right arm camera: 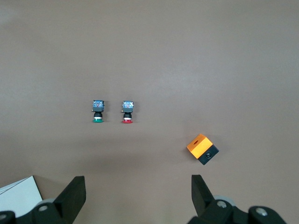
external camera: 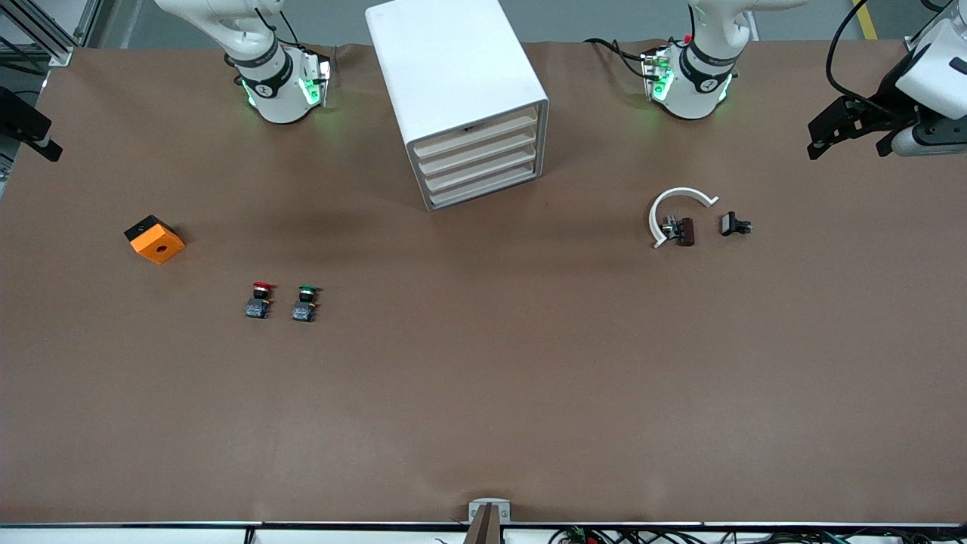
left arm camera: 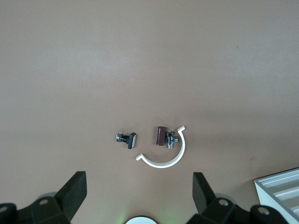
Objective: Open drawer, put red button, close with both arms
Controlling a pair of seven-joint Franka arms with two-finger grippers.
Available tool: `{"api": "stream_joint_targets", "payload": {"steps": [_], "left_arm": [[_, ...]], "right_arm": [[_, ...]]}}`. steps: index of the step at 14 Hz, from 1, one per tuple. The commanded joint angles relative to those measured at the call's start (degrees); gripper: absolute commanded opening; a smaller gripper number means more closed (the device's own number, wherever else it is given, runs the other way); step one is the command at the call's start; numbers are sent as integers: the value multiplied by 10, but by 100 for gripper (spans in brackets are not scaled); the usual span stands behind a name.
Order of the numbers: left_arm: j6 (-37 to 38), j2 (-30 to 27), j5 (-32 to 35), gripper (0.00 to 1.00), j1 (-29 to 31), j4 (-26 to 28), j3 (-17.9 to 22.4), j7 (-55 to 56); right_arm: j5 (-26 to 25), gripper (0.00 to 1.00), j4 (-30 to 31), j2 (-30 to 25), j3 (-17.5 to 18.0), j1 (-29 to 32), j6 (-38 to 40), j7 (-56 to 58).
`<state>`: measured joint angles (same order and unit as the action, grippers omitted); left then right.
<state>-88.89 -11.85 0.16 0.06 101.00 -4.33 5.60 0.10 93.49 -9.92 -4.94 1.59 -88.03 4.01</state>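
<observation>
- Toward the right arm's end of the table [external camera: 483,423], the red button [external camera: 259,299] lies beside the green button [external camera: 305,302], nearer the front camera than the orange box [external camera: 154,239].
- All four fronts of the drawer unit [external camera: 464,98] sit flush; no drawer is open yet, so opening one is the step in hand.
- To do it well, I would bring one gripper square to a single drawer front, catch only that lip, and pull straight out along the slides. The unit stands angled on the table, so the pull should follow its own axis; the other arm may need to brace the casing.
- Left gripper [left arm camera: 139,191]: released, jaws spread wide, held high over the white curved clip [left arm camera: 164,151], the brown part [left arm camera: 160,135] and the small black part [left arm camera: 128,139].
- Right gripper [right arm camera: 138,193]: released, jaws wide, held high and looking down over both buttons and the orange box.
- Neither gripper holds or touches anything.
</observation>
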Motion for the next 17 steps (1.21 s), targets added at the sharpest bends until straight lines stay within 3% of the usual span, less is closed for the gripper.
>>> {"api": "stream_joint_targets", "payload": {"steps": [1, 9, 13, 17], "left_arm": [[13, 6, -5, 100, 1, -15, -3, -11], [18, 26, -8, 100, 6, -12, -2, 6], [6, 106, -16, 100, 3, -12, -2, 7], [-59, 196, -30, 100, -2, -8, -4, 8]], "right_arm": [[6, 100, -9, 3, -2, -3, 8, -8], [6, 100, -9, 3, -2, -3, 8, -7], [5, 100, -9, 10, -2, -4, 8, -8], [5, 100, -9, 17, -2, 0, 8, -1]]}}
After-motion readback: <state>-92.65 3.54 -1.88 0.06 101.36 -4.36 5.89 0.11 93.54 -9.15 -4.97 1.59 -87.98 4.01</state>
